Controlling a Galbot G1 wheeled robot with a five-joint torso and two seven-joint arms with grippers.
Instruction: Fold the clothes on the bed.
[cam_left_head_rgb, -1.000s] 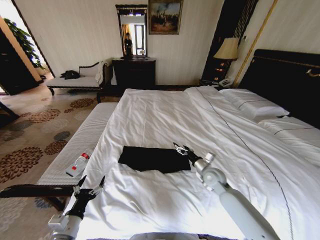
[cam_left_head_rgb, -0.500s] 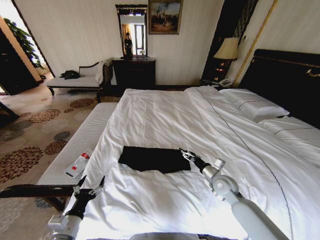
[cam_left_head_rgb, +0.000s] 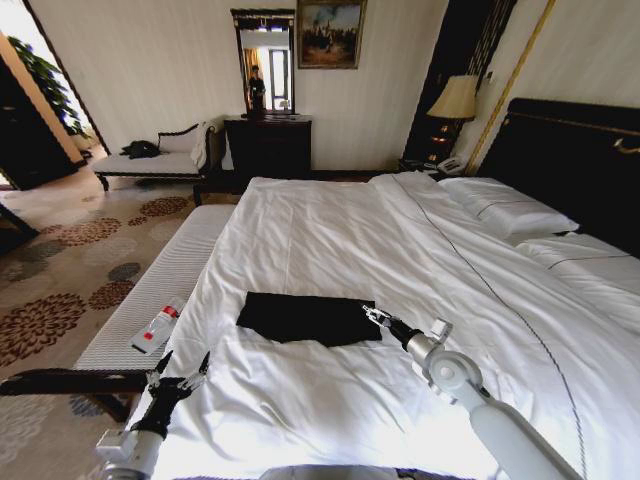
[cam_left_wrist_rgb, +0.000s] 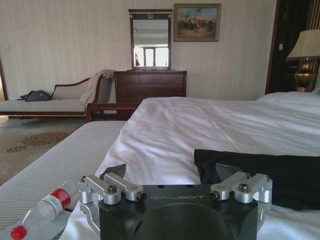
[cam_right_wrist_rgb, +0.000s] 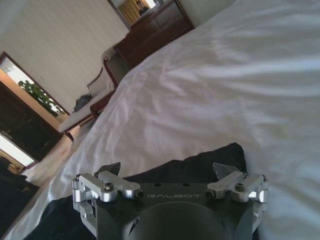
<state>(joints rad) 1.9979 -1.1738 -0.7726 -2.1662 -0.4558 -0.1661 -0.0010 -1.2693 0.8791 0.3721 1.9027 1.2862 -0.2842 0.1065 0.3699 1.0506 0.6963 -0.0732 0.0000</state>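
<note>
Black clothes, white bed

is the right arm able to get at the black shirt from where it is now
Probably yes. The right gripper hangs open at the near right edge of the folded black T-shirt on the bed, with nothing lying between them. The left gripper waits by the bed's edge, out of the way.

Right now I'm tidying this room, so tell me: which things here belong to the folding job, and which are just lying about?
Part of the job:
black T-shirt, folded flat
bed beneath it
right gripper, open at the shirt's edge
left gripper, open, off the bed's corner

Lying about:
plastic bottle on the white bench
</note>
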